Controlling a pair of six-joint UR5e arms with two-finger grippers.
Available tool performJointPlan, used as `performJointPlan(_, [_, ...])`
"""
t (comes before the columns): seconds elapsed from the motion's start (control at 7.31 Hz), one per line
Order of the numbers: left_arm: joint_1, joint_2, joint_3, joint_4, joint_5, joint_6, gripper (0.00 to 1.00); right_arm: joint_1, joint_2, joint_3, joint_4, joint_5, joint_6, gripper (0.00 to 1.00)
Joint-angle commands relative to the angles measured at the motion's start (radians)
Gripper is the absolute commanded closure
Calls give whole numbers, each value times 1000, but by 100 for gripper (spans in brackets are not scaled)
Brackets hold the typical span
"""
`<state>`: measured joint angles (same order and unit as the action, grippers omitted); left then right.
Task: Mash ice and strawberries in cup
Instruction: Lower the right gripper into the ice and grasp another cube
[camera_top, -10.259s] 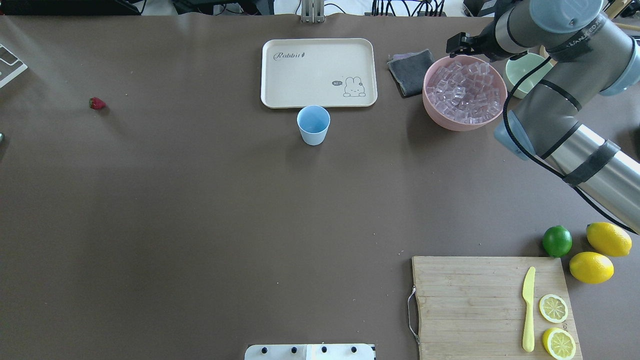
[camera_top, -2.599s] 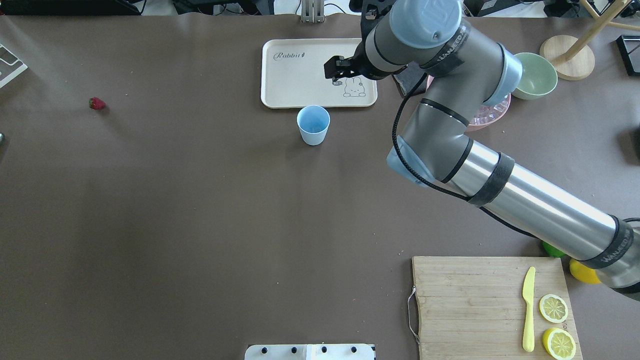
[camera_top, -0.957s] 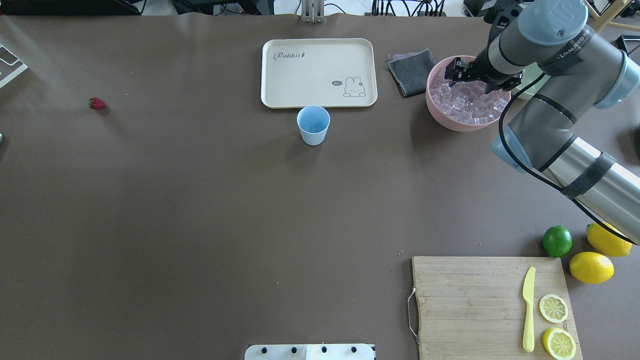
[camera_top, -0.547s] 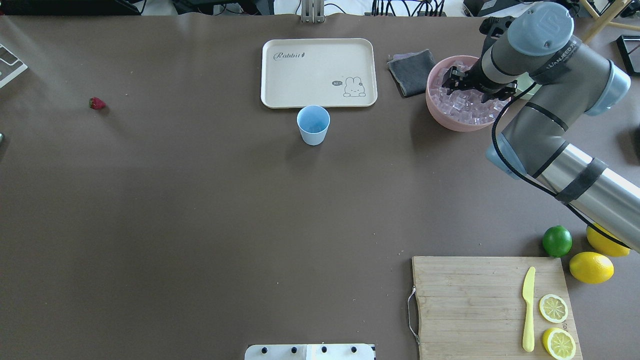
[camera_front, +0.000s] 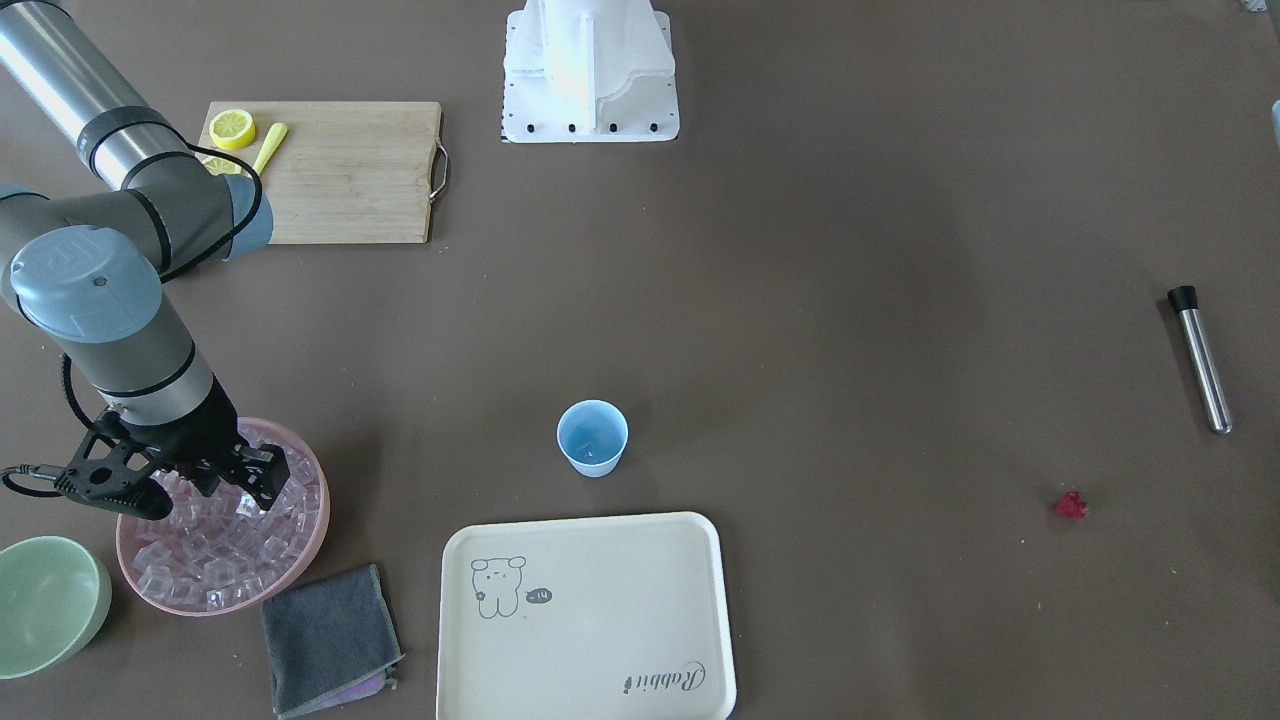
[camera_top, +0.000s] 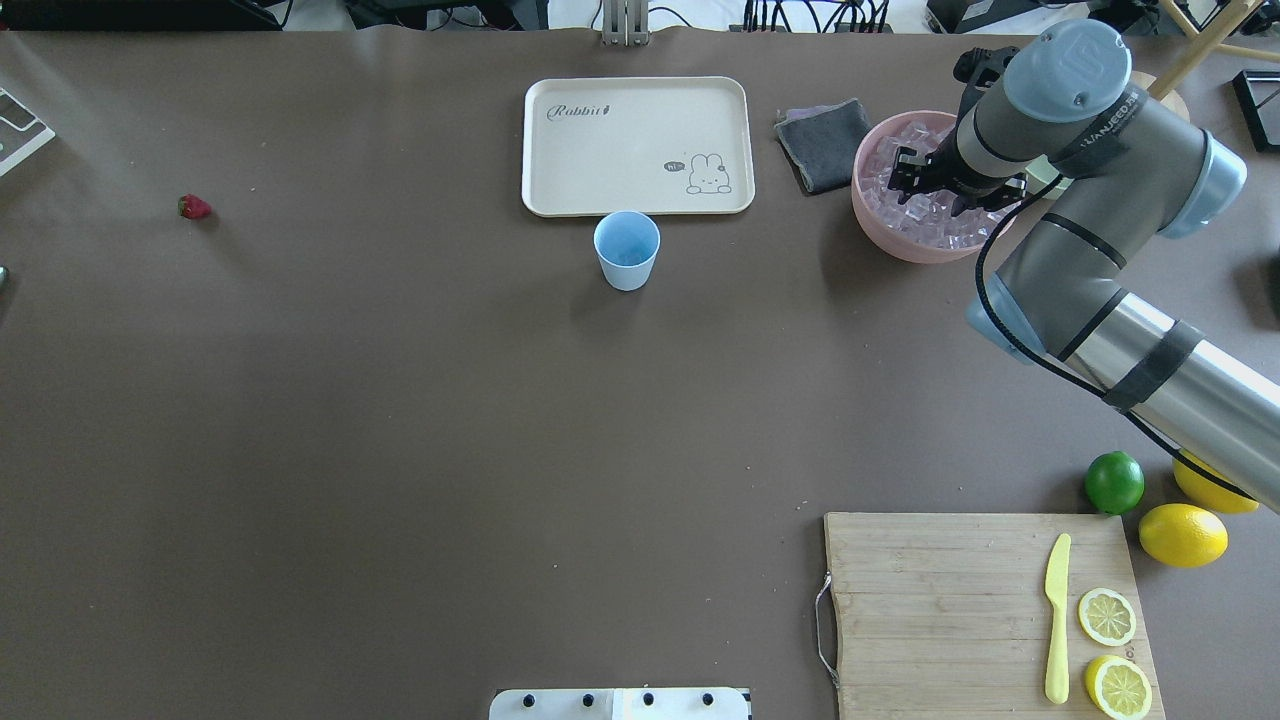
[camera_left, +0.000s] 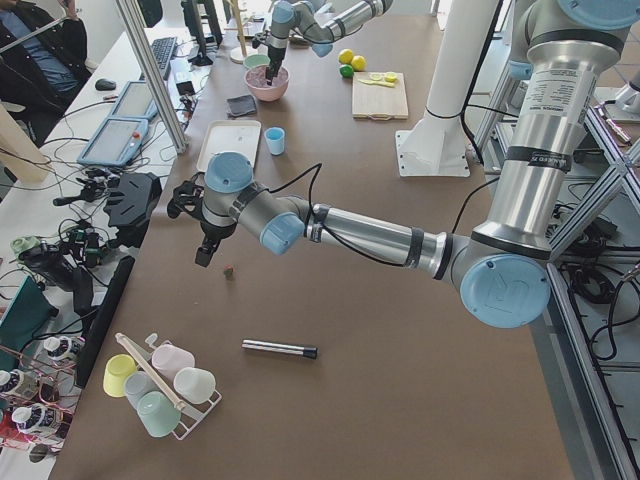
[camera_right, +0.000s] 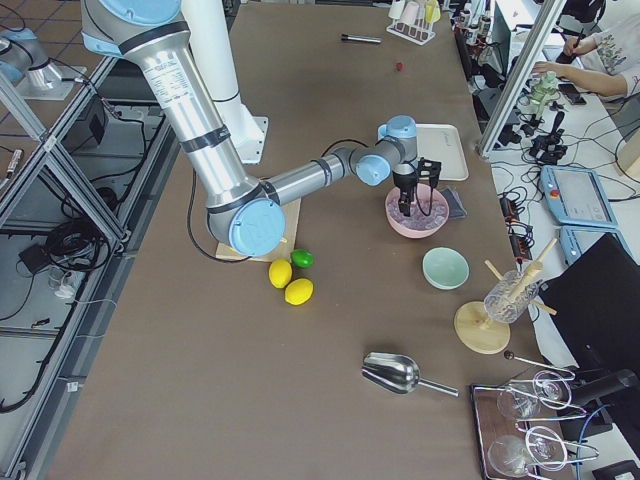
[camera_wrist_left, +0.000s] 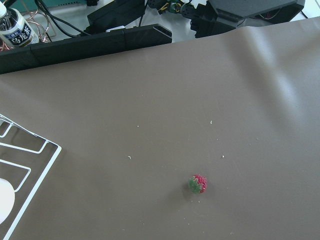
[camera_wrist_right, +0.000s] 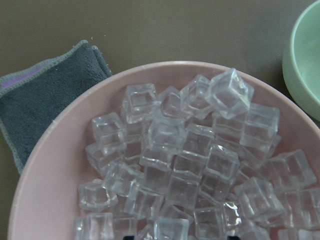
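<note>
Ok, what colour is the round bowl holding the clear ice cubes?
Pale pink. The round bowl shows best in the right wrist-mounted view.

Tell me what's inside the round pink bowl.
A heap of clear ice cubes, with the right gripper open over them. The pink bowl's bottom is hidden under ice.

Tray: I'm seeing it lying flat.
Cloth: lying beside the tray.
Cutting board: sitting far from tray.
</note>
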<state>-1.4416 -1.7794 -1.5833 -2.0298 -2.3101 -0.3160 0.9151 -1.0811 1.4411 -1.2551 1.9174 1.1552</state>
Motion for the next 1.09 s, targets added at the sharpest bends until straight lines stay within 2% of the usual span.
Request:
performJointPlan(0.0, [3, 5, -3, -1, 6, 0, 2, -1, 7, -4, -1, 2, 1, 26])
performJointPlan(0.96, [10, 6, -1, -20, 6, 0, 2, -1, 23, -30, 0, 8, 12, 28])
